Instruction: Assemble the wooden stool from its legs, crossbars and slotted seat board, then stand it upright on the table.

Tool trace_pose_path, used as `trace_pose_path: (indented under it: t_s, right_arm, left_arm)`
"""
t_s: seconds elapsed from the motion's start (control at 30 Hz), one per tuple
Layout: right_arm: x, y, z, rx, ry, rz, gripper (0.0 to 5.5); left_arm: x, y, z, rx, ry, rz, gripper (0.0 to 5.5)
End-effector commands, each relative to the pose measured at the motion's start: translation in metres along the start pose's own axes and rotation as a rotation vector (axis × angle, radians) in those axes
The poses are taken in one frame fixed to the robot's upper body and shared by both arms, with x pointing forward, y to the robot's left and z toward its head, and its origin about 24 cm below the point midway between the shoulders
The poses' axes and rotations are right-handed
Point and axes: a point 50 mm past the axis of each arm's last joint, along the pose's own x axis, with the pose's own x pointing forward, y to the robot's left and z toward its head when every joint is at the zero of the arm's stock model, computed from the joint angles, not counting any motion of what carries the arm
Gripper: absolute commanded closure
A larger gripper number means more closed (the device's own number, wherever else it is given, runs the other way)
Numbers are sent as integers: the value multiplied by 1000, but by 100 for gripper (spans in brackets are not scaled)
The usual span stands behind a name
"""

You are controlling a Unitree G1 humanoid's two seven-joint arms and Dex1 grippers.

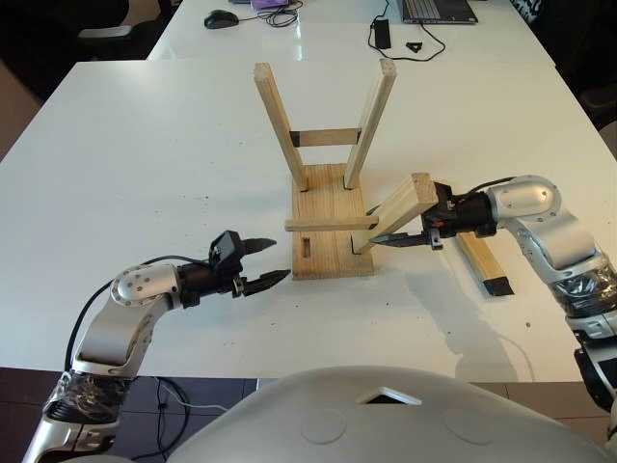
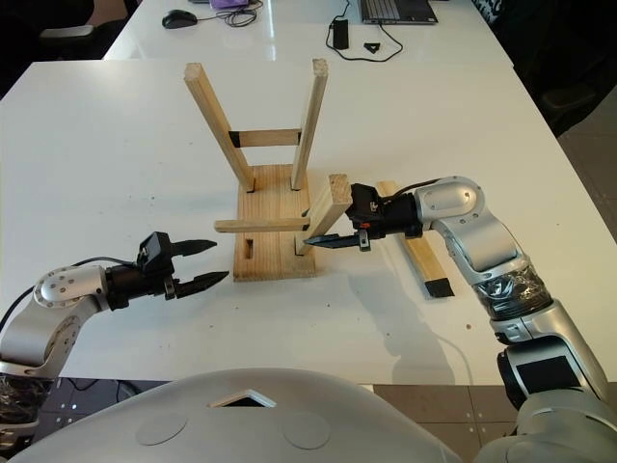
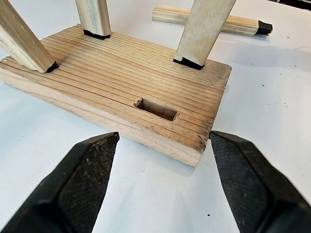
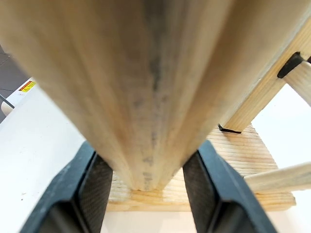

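An office: white desks [image 1: 145, 145] with a laptop [image 1: 439, 10], mouse [image 1: 221, 18] and charger [image 1: 382, 34]

The left arm [image 1: 130, 313] is bent at the elbow. Its forearm is held low and roughly level, pointing forward and toward the robot's right. The left gripper [image 1: 281, 258] has its fingers [image 3: 90, 182] spread wide, with nothing between them. The right arm [image 1: 540, 217] is folded at the elbow, its forearm reaching across toward the robot's left. The right gripper [image 1: 384, 231] has its pads [image 4: 95, 187] on either side of a leg [image 1: 403, 204]. They are opening, letting go of it.
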Motion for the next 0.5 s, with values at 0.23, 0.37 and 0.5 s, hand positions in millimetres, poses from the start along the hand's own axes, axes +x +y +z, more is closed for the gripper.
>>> trace_pose_path:
  t_s: [0.23, 0.37, 0.5]
  right_arm:
    - [-7, -9, -23, 110, 89, -184, 221]
    - [-29, -1, -26, 96, 167, -197, 217]
    - [-71, 15, -33, 133, 242, -296, 217]
  left_arm:
    - [2, 7, 0, 22, 19, 51, 204]
    - [2, 6, -3, 26, 26, 56, 204]
    - [-1, 4, -5, 18, 19, 83, 204]
